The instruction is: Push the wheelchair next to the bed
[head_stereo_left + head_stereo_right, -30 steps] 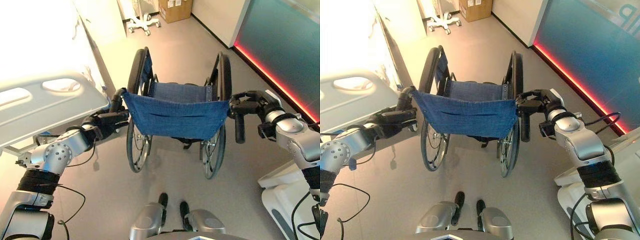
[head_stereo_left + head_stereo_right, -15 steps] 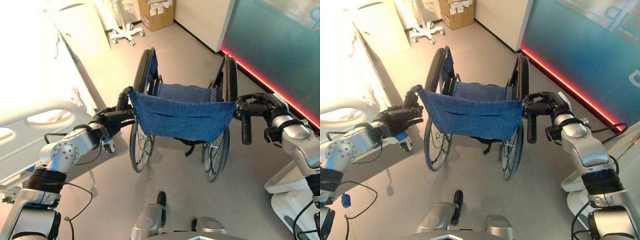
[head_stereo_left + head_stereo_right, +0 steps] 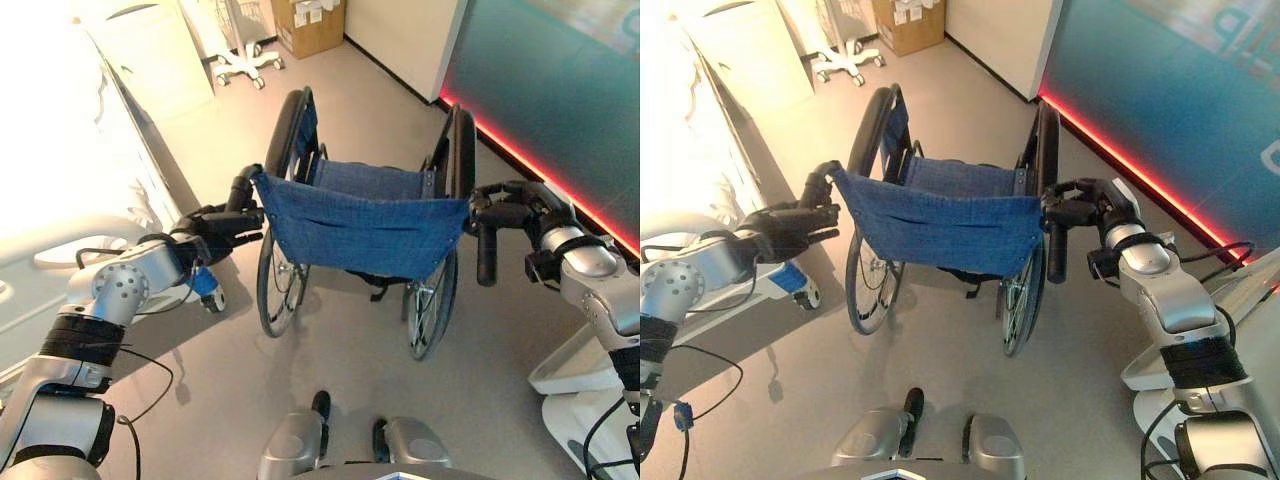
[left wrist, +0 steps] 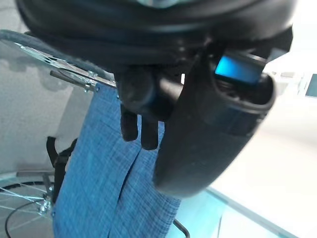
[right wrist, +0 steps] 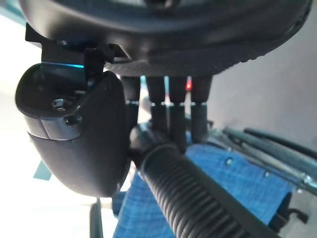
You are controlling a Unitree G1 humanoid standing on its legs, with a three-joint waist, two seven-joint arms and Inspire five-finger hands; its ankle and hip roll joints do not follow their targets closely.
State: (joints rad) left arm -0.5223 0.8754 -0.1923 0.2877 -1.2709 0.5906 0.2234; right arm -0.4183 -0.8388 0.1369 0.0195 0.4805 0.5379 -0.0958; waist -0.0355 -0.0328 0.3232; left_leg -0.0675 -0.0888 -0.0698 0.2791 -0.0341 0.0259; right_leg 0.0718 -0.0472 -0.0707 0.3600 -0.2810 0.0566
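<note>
Both arms reach forward; left hand [image 3: 222, 222] and right hand [image 3: 512, 203] each curled round a handle.

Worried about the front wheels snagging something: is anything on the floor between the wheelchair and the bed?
Nothing visible. The wheelchair already stands close beside the bed, with bare floor in the gap; only the bed's own blue-capped caster sits there.
</note>
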